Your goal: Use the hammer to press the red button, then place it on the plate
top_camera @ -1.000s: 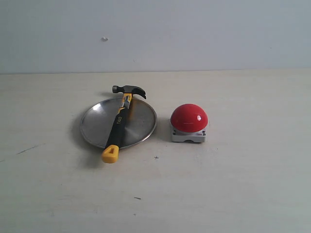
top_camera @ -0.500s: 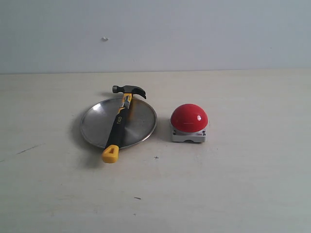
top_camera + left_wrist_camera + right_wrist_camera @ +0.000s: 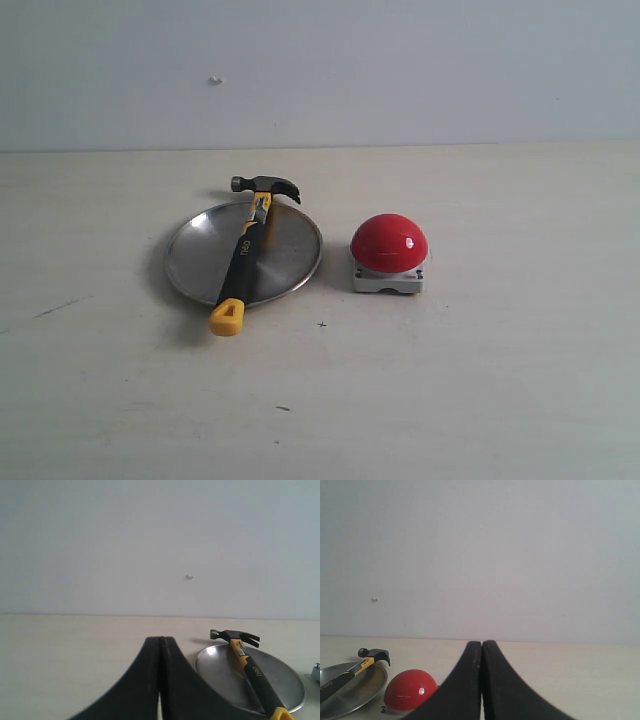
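Left gripper [image 3: 161, 640]: jaws closed flat against each other, nothing between them. The arm holds it well above the table and level, aimed across the table [image 3: 480, 380] at the pale wall. Right gripper [image 3: 482, 643]: jaws likewise pressed together and empty, in the same level pose facing the wall.

Ahead of the left jaws, off toward the right arm's side and well apart from them, lies the plate [image 3: 220, 666] with the hammer [image 3: 248, 667] on it. Ahead of the right jaws, off toward the left arm's side, sits the red button [image 3: 410, 689]. Beyond it are the plate [image 3: 362, 689] and the hammer [image 3: 351, 672].

The grippers show only in their own wrist views. The exterior view alone shows the full layout. The hammer [image 3: 247, 250] lies with its handle across the plate [image 3: 200, 255], its head past the far rim and its yellow loop past the near rim. The red button [image 3: 389, 243] stands just beside the plate, not touching it.

Count: two grippers, one hammer, one plate, one red button.
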Motion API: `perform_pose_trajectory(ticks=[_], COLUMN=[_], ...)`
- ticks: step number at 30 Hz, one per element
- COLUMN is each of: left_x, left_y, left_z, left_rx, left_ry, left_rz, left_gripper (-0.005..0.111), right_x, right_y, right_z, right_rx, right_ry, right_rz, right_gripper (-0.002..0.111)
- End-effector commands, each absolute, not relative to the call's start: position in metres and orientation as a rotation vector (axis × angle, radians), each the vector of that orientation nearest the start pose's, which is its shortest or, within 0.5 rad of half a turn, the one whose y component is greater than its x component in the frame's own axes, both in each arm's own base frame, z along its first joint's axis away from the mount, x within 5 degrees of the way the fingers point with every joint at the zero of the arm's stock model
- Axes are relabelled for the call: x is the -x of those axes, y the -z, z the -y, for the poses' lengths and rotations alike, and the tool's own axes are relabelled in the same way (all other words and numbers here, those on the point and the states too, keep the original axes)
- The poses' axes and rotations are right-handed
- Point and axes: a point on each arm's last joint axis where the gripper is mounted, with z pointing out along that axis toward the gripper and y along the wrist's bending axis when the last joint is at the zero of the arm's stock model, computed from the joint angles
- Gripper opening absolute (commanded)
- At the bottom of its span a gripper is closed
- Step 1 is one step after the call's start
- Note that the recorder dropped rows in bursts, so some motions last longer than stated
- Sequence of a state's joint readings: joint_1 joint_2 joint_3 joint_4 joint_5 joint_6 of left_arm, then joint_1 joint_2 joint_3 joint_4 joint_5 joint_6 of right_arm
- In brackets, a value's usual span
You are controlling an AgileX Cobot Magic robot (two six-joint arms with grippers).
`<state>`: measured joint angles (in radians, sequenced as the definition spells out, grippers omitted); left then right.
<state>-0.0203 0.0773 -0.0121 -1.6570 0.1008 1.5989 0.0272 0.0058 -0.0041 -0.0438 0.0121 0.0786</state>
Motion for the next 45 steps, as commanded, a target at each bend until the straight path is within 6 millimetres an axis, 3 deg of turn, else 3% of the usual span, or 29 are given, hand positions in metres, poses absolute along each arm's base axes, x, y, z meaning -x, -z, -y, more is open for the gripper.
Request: perform_pose_trajectory(ticks=[1, 11, 25, 31, 36, 45], left_x=[-0.062, -0.06, -0.062, -0.062, -0.062, -0.062], left_y=[-0.213, -0.215, -0.213, -0.209, -0.214, -0.216], left_z=[0.01, 0.02, 0.006, 0.009, -0.003, -0.004], left_rx=[-0.065, -0.082, 0.043, 0.037, 0.248, 0.265], left_ry=[0.117, 0.281, 0.153, 0.192, 0.228, 0.234], left_rz=[-1.538, -1.52, -1.54, -1.586, -1.485, -1.457], left_gripper=[0.0, 0.0, 0.0, 0.0, 0.0, 0.0], right_x=[-0.056, -0.056, -0.056, -0.056, -0.056, -0.056], right_y=[-0.213, -0.213, -0.213, -0.213, -0.213, -0.213], right_z=[-0.001, -0.001, -0.001, -0.001, -0.001, -0.001], right_rx=[-0.007, -0.007, -0.007, -0.007, -0.007, -0.007], right_ry=[-0.042, -0.042, -0.042, -0.042, -0.042, -0.042], right_rz=[-1.484, -1.484, -1.484, -1.484, -1.484, -1.484], right_gripper=[0.0, 0.0, 0.0, 0.0, 0.0, 0.0])
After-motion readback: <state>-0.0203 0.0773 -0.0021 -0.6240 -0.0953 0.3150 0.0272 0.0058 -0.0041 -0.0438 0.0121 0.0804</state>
